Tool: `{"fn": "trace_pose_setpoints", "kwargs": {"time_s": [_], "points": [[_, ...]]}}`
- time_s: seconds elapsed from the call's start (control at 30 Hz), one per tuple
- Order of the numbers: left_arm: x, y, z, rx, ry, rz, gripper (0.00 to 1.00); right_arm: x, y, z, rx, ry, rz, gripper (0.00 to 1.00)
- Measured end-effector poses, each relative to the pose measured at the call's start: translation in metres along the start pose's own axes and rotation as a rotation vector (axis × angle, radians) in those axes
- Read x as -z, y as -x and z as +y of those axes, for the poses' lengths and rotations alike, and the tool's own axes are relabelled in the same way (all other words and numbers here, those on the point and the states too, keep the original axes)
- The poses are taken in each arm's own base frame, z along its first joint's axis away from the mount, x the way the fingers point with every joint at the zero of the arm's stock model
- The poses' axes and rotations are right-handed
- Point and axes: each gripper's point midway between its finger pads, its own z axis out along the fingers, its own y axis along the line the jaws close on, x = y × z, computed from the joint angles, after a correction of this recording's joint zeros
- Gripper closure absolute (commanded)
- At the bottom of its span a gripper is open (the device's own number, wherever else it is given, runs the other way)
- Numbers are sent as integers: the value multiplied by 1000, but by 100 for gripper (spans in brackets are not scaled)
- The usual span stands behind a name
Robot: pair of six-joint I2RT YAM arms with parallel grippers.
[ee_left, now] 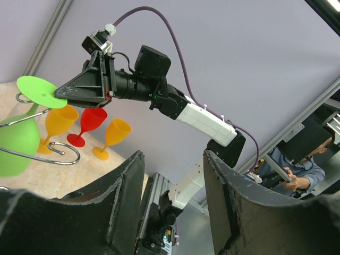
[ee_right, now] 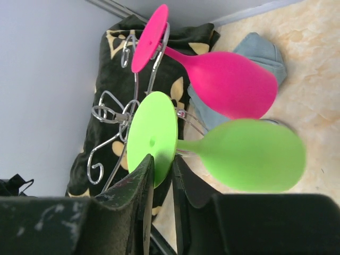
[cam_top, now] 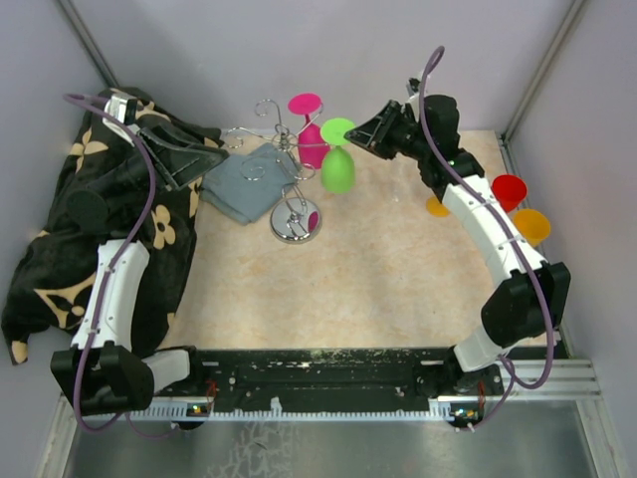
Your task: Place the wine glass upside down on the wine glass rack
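Five wine glasses in all: one green glass, one pink glass, one red glass and two orange, the near orange glass and the far orange glass. One wire rack. Two robot arms, the left arm and the right arm. Two cloths: one grey cloth, one floral cloth.

The wine glass is lime green, the second glass hot pink, and the wine glass rack shiny silver. The black cloth carries cream flowers, and the smaller cloth is grey-blue. The table is mottled beige, with a red glass and an orange glass.
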Motion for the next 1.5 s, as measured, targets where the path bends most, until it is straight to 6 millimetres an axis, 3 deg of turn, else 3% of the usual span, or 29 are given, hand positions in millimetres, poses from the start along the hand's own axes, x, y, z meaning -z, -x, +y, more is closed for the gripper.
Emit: {"fn": "trace_pose_setpoints", "kwargs": {"time_s": [0.27,0.73,1.13,1.27,1.5], "points": [[1,-2,2,-1,7,6,46,1,0,-10,-1,-23,-13,68],[1,-2,9,-4,26,10,45,35,6,-15,39,-52,-58,65],[4,-7,37,-2,110,27,45,91,39,-44,160,-249,-188,65],[5,-8,46,-9,139,35,45,93,41,-63,189,-346,-167,65],[5,-7,53,-39,189,54,45,79,64,-90,256,-501,-135,65]]}}
